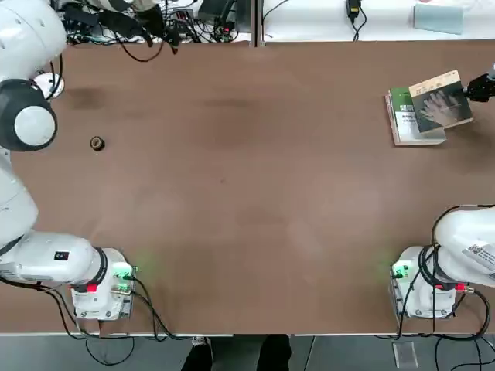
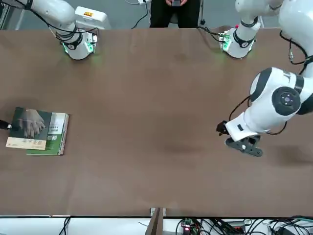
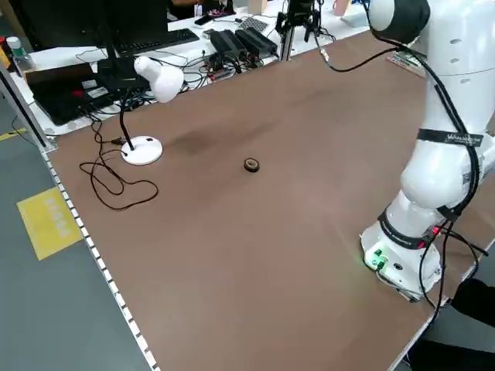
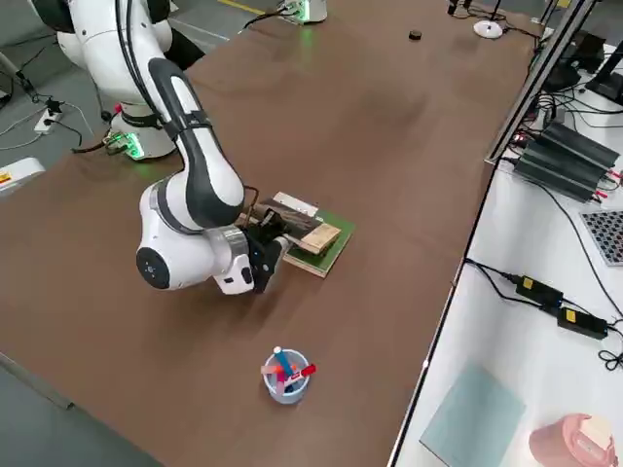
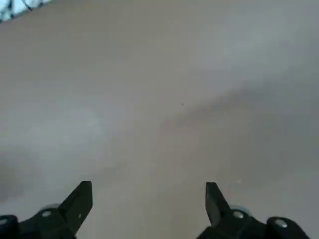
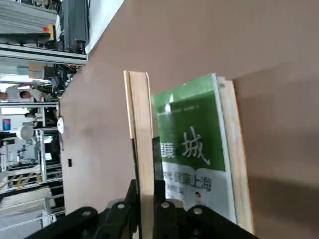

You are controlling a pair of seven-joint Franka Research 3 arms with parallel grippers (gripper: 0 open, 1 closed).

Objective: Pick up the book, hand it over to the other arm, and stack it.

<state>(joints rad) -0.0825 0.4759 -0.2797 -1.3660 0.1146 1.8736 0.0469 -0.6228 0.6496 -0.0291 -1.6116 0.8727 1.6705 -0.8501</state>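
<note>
The book (image 1: 439, 101), dark-covered with a pale hand and a tan strip, is held by its outer edge at the table's far right in my right gripper (image 1: 473, 89), which is shut on it. It overlaps a green-and-white book (image 1: 406, 117) lying flat on the table; I cannot tell whether the two touch. The right wrist view shows the book (image 6: 142, 149) edge-on between the fingers, with the green cover (image 6: 192, 144) beyond. The front view shows the book (image 2: 29, 128) at the left edge. My left gripper (image 2: 243, 145) hangs open over bare table at the far left, with nothing between its fingers (image 5: 79, 199).
A small dark ring (image 1: 97, 143) lies on the table's left part. A cup of pens (image 4: 285, 375) stands near the right arm's wrist. A white desk lamp (image 3: 155, 79) stands on the table near its left end, and cables sit beyond the far edge. A person (image 2: 174, 10) stands behind the arms' bases.
</note>
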